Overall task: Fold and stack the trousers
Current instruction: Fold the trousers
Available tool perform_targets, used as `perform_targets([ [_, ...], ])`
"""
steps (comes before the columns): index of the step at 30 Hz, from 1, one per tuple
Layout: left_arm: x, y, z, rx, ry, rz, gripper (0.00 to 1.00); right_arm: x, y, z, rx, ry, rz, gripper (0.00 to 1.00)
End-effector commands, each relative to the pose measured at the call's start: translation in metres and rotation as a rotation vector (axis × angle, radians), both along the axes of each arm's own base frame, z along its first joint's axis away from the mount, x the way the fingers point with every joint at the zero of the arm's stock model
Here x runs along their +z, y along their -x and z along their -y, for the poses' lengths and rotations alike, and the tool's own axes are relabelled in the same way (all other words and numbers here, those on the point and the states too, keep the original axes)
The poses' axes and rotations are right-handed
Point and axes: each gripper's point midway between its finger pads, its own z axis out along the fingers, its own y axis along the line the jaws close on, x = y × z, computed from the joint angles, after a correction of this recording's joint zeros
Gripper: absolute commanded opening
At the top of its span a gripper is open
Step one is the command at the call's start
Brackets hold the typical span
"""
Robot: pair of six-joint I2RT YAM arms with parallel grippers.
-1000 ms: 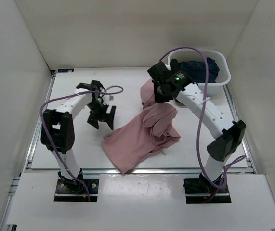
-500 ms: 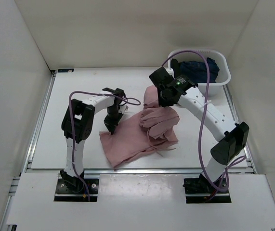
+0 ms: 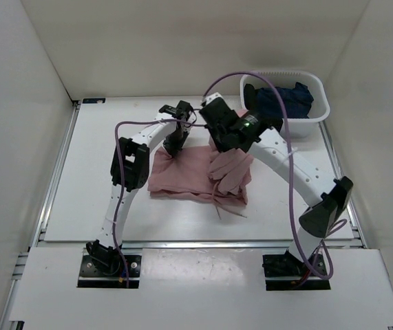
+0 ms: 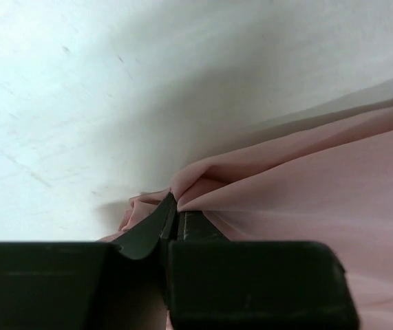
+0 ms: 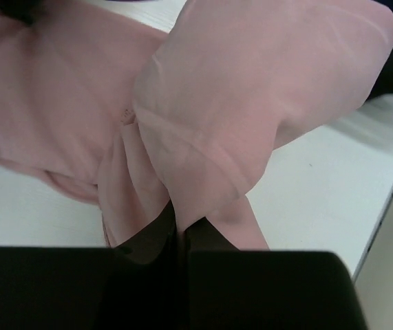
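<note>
The left claw [image 4: 171, 213] and right claw [image 5: 180, 221] both pinch the soft dusty-pink trousers [image 3: 189, 176] mid-fold. Next they should probably lay them flat and let go.

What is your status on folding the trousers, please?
Both shut on cloth: left gripper on an edge of the trousers, right gripper on a bunched fold. Partly folded. Basket with navy garment stands apart, far right.
</note>
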Motion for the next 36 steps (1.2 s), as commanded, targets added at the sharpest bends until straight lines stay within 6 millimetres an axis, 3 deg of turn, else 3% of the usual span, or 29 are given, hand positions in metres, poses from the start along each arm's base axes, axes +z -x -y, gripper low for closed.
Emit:
perform_targets([
  [1, -0.007, -0.021, -0.007, 0.018, -0.043, 0.064, 0.14, -0.002, -0.009, -0.040, 0.090, -0.025, 0.030, 0.00],
  [5, -0.012, -0.028, -0.015, 0.044, -0.015, 0.051, 0.14, -0.025, -0.003, -0.078, 0.140, -0.106, -0.013, 0.00],
  [7, -0.012, -0.032, -0.018, 0.055, 0.000, 0.054, 0.14, -0.022, -0.003, -0.100, 0.176, -0.149, 0.008, 0.00],
  [8, -0.012, -0.034, -0.023, 0.064, -0.001, 0.054, 0.14, -0.031, -0.007, -0.109, 0.183, -0.147, -0.006, 0.00],
  [10, -0.018, -0.028, -0.023, 0.062, 0.002, 0.031, 0.14, -0.024, -0.005, -0.136, 0.228, -0.186, -0.002, 0.00],
  [12, -0.016, -0.027, -0.026, 0.069, 0.010, 0.026, 0.14, -0.043, -0.009, -0.157, 0.260, -0.169, -0.039, 0.05],
  [13, -0.016, -0.027, -0.026, 0.069, 0.010, 0.026, 0.14, -0.034, -0.007, -0.171, 0.296, -0.192, -0.032, 0.13],
  [14, -0.016, -0.029, -0.025, 0.069, 0.013, 0.034, 0.15, -0.052, -0.005, -0.185, 0.329, -0.196, -0.087, 0.45],
  [15, -0.016, -0.031, -0.031, 0.081, 0.013, 0.034, 0.17, -0.054, -0.004, -0.192, 0.346, -0.208, -0.106, 0.58],
  [17, -0.011, -0.036, -0.043, 0.102, -0.012, 0.056, 0.37, -0.055, 0.005, -0.206, 0.394, -0.241, -0.141, 0.75],
  [18, -0.008, -0.041, -0.048, 0.114, -0.019, 0.070, 0.48, -0.054, 0.013, -0.214, 0.433, -0.278, -0.171, 0.78],
  [19, -0.002, -0.049, -0.063, 0.146, -0.035, 0.097, 0.60, -0.051, 0.016, -0.216, 0.449, -0.297, -0.176, 0.81],
  [20, 0.007, -0.053, -0.072, 0.163, -0.039, 0.117, 0.80, -0.043, 0.023, -0.219, 0.481, -0.317, -0.159, 0.82],
  [22, 0.026, -0.063, -0.103, 0.224, -0.075, 0.166, 0.90, -0.033, 0.030, -0.220, 0.520, -0.330, -0.137, 0.85],
  [23, 0.034, -0.066, -0.114, 0.246, -0.087, 0.186, 0.93, -0.014, 0.032, -0.217, 0.527, -0.361, -0.104, 0.85],
  [24, 0.040, -0.066, -0.125, 0.267, -0.104, 0.199, 0.99, -0.014, 0.034, -0.213, 0.526, -0.360, -0.105, 0.85],
  [27, 0.081, -0.078, -0.162, 0.348, -0.129, 0.307, 1.00, 0.000, 0.042, -0.197, 0.526, -0.386, -0.065, 0.81],
  [28, 0.091, -0.079, -0.169, 0.363, -0.135, 0.327, 1.00, 0.017, 0.045, -0.187, 0.512, -0.414, -0.030, 0.79],
  [29, 0.111, -0.081, -0.177, 0.384, -0.140, 0.375, 1.00, 0.007, 0.046, -0.182, 0.493, -0.409, -0.031, 0.77],
  [31, 0.128, -0.080, -0.179, 0.392, -0.136, 0.413, 1.00, 0.020, 0.046, -0.166, 0.444, -0.448, 0.006, 0.68],
  [32, 0.144, -0.082, -0.179, 0.396, -0.122, 0.452, 1.00, 0.009, 0.041, -0.157, 0.410, -0.440, 0.004, 0.64],
  [33, 0.150, -0.081, -0.179, 0.398, -0.118, 0.464, 1.00, 0.011, 0.041, -0.150, 0.393, -0.454, 0.007, 0.56],
  [36, 0.172, -0.079, -0.170, 0.386, -0.107, 0.511, 1.00, -0.013, 0.031, -0.134, 0.305, -0.453, -0.039, 0.38],
])
